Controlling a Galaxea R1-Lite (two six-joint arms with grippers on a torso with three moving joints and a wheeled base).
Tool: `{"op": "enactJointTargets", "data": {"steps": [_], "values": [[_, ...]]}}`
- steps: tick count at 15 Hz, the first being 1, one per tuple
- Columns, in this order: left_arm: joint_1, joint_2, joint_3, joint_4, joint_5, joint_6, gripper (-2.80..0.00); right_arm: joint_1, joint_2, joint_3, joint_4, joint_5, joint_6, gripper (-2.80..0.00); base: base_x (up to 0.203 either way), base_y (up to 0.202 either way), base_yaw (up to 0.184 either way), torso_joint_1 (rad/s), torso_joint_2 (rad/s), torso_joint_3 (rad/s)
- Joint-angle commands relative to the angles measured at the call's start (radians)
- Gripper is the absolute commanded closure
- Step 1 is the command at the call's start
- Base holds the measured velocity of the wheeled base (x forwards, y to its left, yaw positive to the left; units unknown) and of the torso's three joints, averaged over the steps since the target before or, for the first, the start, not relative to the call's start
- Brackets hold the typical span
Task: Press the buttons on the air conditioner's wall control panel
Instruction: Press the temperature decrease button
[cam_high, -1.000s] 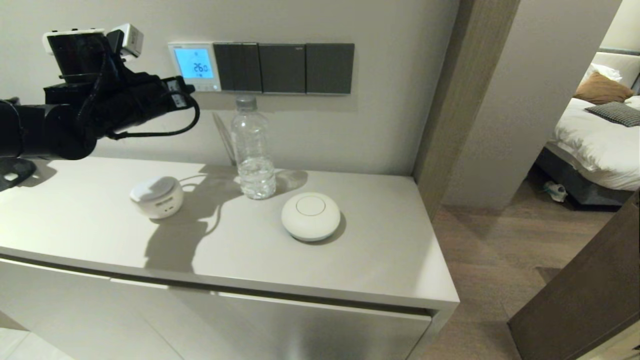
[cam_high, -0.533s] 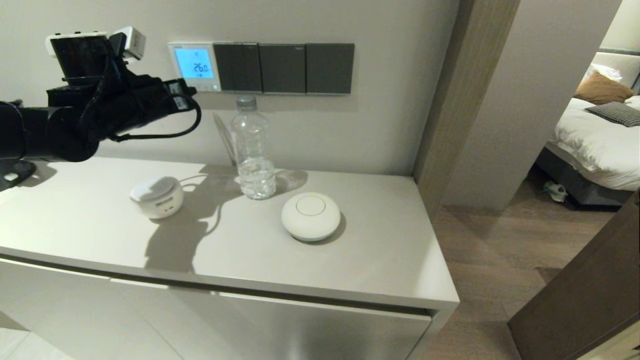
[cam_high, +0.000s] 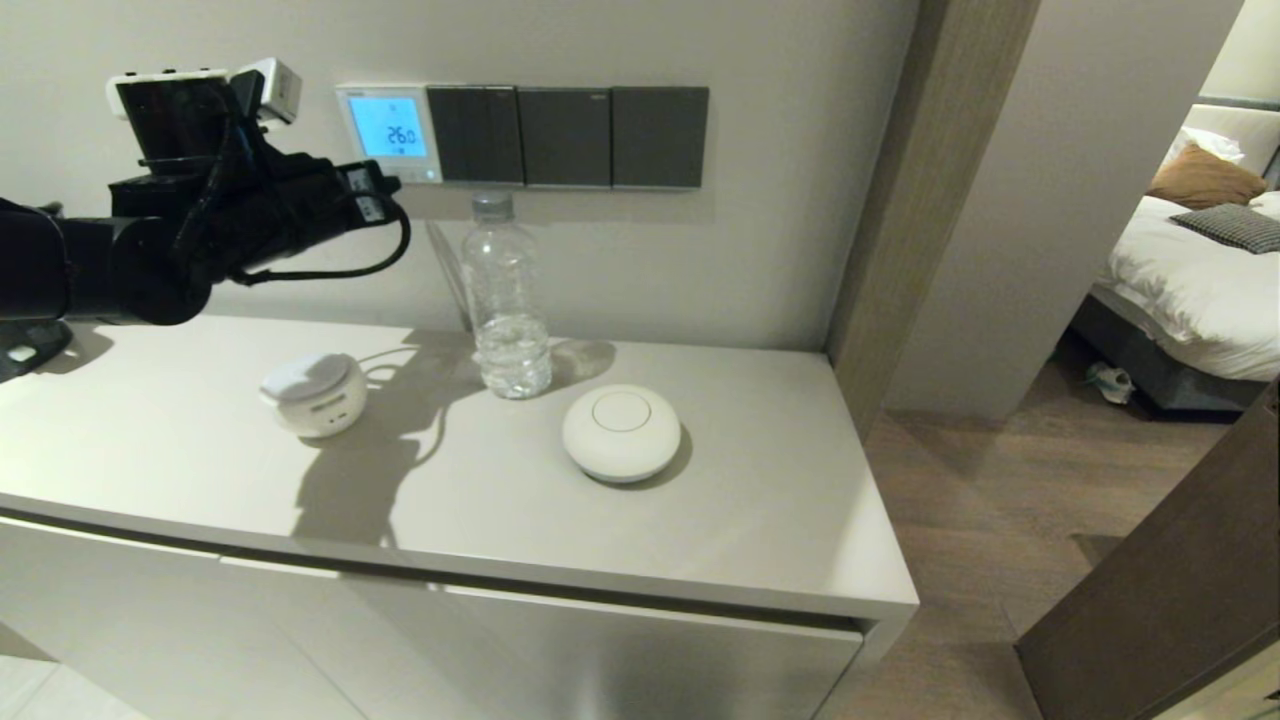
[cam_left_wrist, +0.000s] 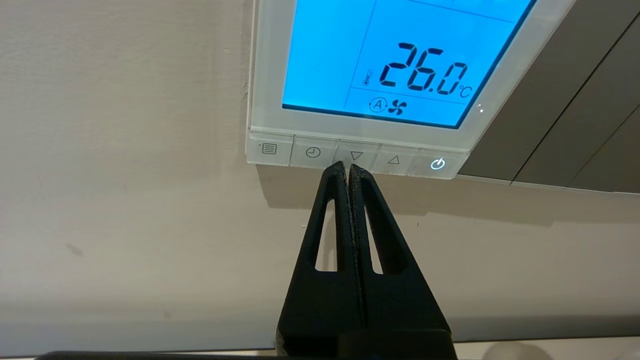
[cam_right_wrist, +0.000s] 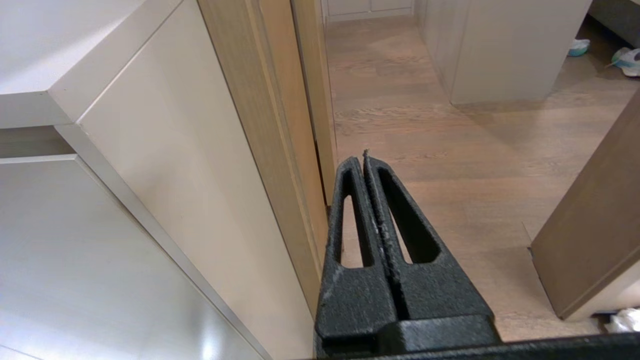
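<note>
The left gripper, jaws pressed together, has crept right and slightly down over the last second. Its tip now sits at the lower edge of the buttons, under the down-arrow, contact unclear. The panel is on the wall, reading 26.0. A short push should register. The right gripper, jaws also together, hangs parked beside the cabinet.

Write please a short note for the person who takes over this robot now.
Left claw: shut, tip just under the row of buttons on the wall control panel, near the down-arrow one; contact cannot be confirmed.
Right claw: shut, parked low beside the cabinet, over the floor.
Panel is lit and reads 26.0.
Done: left claw lined up.
Left: press the buttons, then draw the arm back, clear of the water bottle below.
</note>
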Motion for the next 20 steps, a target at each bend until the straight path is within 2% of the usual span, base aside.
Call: {"op": "enactJointTargets", "data": {"steps": [1, 20], "values": [[0.000, 0.003, -0.005, -0.003, -0.001, -0.001, 0.00, 0.000, 0.000, 0.003, 0.000, 0.000, 0.001, 0.00, 0.000, 0.000, 0.000, 0.000, 0.00, 0.000], [-0.004, -0.003, 0.009, -0.003, 0.000, -0.001, 0.00, 0.000, 0.000, 0.003, 0.000, 0.000, 0.001, 0.00, 0.000, 0.000, 0.000, 0.000, 0.00, 0.000]]}}
